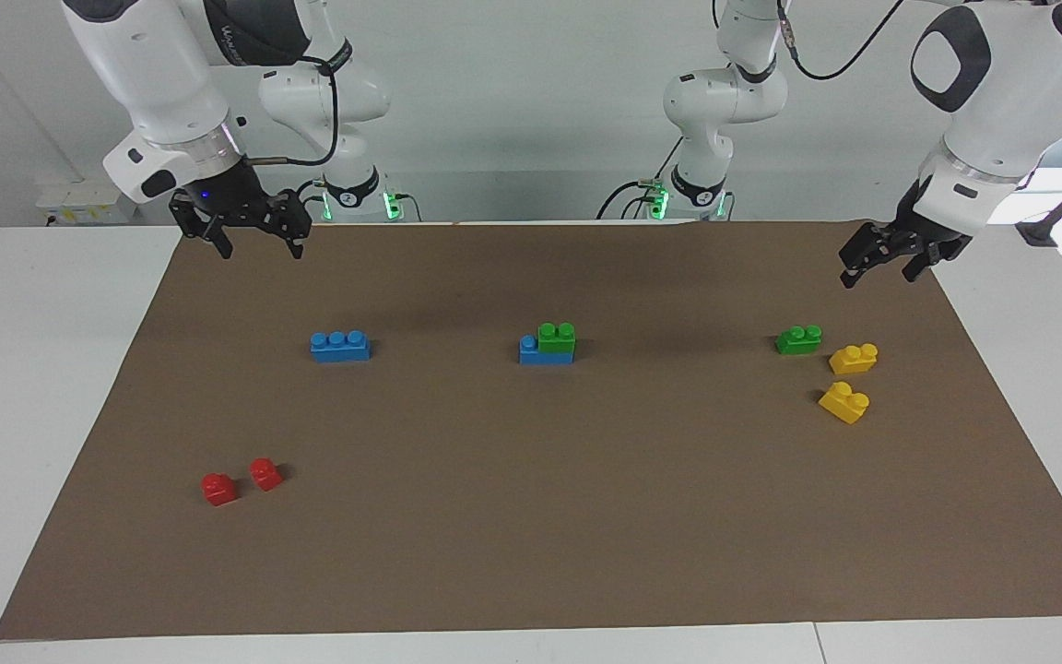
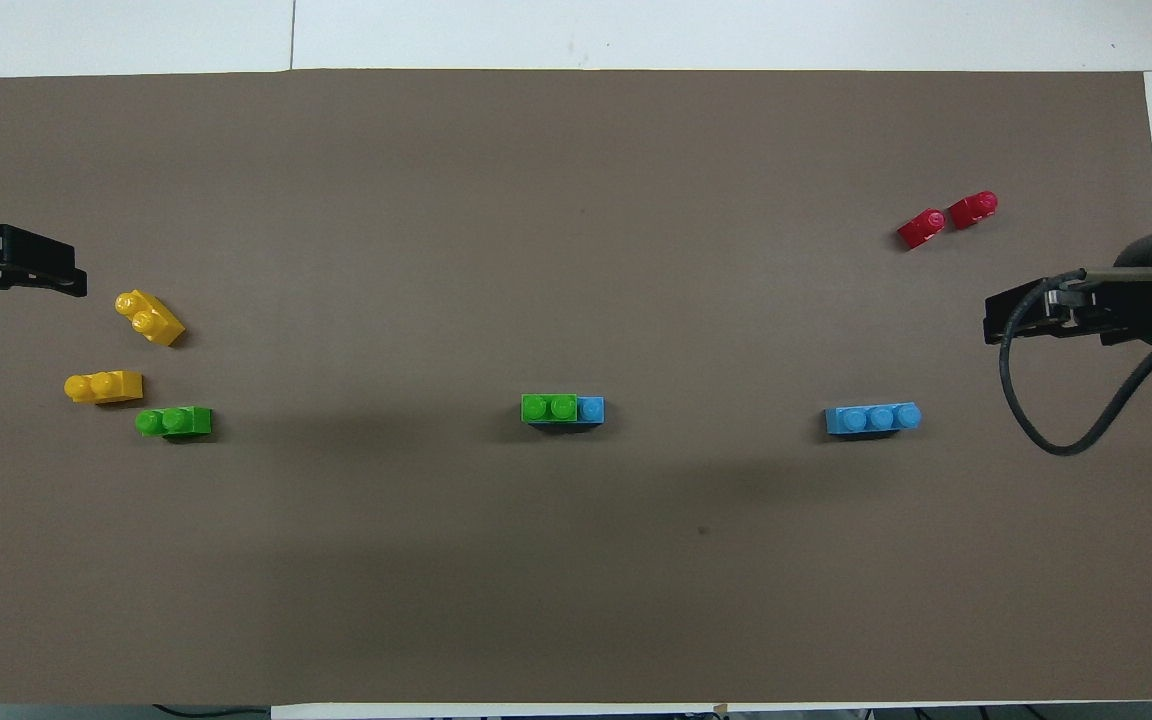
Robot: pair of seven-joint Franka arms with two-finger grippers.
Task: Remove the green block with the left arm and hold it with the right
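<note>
A white counter (image 1: 24, 387) carries a flat brown mat (image 1: 531, 516), with red and yellow bricks in the frame's lower half. The right gripper (image 1: 254, 242), upper left, hangs open over the mat's edge. The left gripper (image 1: 890, 263), upper right, hangs open, empty. At centre the studded plastic green block (image 1: 556, 337) sits on a blue brick (image 1: 540, 354); another green block (image 1: 798, 339) lies beside two yellow bricks (image 1: 849, 380).
</note>
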